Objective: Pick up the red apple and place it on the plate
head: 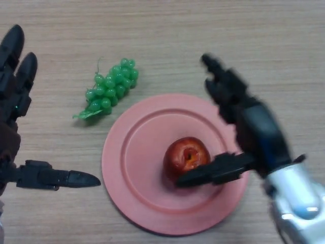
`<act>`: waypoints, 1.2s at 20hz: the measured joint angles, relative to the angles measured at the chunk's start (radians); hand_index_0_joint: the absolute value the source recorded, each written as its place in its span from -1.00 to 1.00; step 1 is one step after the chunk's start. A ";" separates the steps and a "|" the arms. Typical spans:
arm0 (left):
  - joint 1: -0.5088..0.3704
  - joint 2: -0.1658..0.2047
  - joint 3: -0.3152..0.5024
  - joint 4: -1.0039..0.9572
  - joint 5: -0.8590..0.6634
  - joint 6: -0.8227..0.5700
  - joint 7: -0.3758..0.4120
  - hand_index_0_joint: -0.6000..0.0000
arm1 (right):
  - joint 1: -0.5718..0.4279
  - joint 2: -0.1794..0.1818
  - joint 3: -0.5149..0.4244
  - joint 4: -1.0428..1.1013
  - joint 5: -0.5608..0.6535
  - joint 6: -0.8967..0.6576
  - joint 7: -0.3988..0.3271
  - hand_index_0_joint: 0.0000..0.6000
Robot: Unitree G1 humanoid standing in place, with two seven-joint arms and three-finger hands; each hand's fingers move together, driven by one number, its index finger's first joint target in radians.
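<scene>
The red apple [185, 155] sits upright on the pink plate [133, 152], a little right of the plate's middle. My right hand [251, 127] is over the plate's right side, open, with its fingers stretched out past the far rim and its thumb reaching left along the apple's near side, close to it. My left hand [15, 91] is at the left edge of the view, open and empty, its thumb pointing right toward the plate.
A bunch of green grapes [109, 89] lies on the wooden table [254, 40] just beyond the plate's far left rim.
</scene>
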 measured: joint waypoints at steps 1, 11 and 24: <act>-0.005 0.001 0.001 0.000 0.000 0.002 0.000 1.00 | 0.024 0.001 -0.094 -0.098 0.062 0.066 0.041 -1.00; -0.049 0.010 -0.015 -0.053 -0.060 0.131 0.011 1.00 | 0.185 -0.021 -0.265 -0.299 0.050 0.100 0.180 -1.00; -0.081 0.045 0.004 -0.005 -0.060 0.147 0.013 1.00 | 0.079 -0.015 -0.141 -0.299 -0.031 0.128 0.117 -1.00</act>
